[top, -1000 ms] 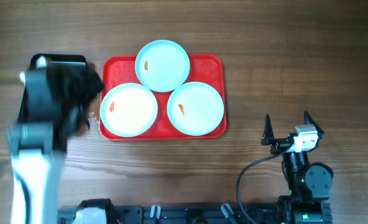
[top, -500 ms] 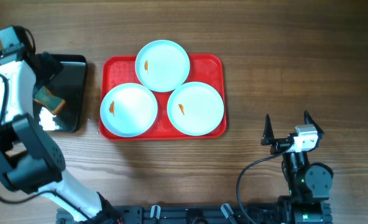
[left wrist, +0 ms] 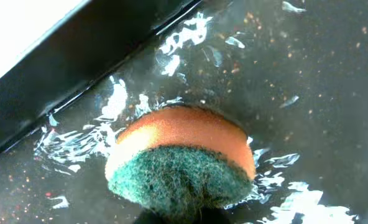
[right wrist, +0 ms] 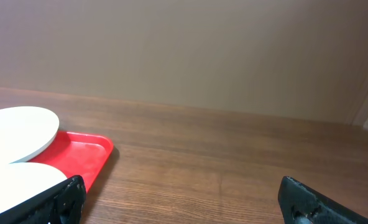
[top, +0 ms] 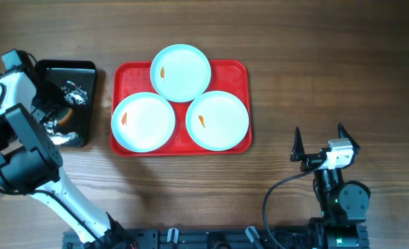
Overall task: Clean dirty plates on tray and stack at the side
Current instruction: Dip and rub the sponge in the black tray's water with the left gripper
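Three pale plates lie on the red tray (top: 240, 69): one at the back (top: 180, 72), one front left (top: 143, 122) and one front right (top: 217, 120), each with a small orange smear. My left gripper (top: 62, 114) is down inside the black tray (top: 87, 72), left of the red tray. It is shut on an orange sponge with a green scouring face (left wrist: 181, 155), which bulges out of the jaws above the wet floor. My right gripper (top: 320, 142) rests open near the front right, apart from the tray. The right wrist view shows two plates (right wrist: 16, 127) and the tray's corner (right wrist: 87, 152).
The black tray holds shallow water that glints around the sponge (top: 68, 115). Bare wooden table (top: 315, 76) stretches right of the red tray and behind it. My left arm (top: 18, 138) curves along the table's left edge.
My left arm has swung over the black tray and lowered into it. Its jaws have closed on the sponge, and the water is stirred. The right arm and plates have not moved.
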You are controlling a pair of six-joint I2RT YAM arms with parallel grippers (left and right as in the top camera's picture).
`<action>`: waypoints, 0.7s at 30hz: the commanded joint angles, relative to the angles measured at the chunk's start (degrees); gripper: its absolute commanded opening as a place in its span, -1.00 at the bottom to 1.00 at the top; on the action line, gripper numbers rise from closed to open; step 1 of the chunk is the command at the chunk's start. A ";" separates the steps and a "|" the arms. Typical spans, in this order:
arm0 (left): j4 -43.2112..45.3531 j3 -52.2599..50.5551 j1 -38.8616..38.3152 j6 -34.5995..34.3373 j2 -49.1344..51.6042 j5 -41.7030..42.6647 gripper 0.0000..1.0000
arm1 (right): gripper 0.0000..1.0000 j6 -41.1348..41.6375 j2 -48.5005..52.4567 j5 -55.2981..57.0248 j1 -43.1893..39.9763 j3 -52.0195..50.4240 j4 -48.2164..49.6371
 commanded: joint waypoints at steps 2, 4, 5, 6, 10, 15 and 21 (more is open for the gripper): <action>-0.39 -0.22 0.04 0.13 1.73 0.48 1.00 | 0.99 -0.48 -0.46 0.13 -0.04 -0.07 0.20; 0.70 -0.22 0.09 0.13 1.73 0.22 1.00 | 0.99 -0.50 -0.46 0.13 -0.04 -0.07 0.20; 1.11 -0.22 0.11 0.15 1.73 -0.20 1.00 | 0.99 -0.50 -0.46 0.13 -0.04 -0.07 0.20; 1.29 -0.22 0.11 0.13 1.73 -0.61 1.00 | 0.99 -0.50 -0.46 0.13 -0.04 -0.07 0.20; 2.95 -0.22 0.11 0.15 1.73 -1.70 -0.07 | 1.00 -0.48 -0.46 0.13 -0.04 -0.07 0.20; 4.02 -0.22 0.09 0.15 1.70 -1.68 -0.92 | 0.99 -0.48 -0.46 0.13 -0.04 -0.07 0.20; -2.80 -0.22 0.09 0.11 1.70 -1.64 1.00 | 0.99 -0.50 -0.46 0.13 -0.04 -0.07 0.20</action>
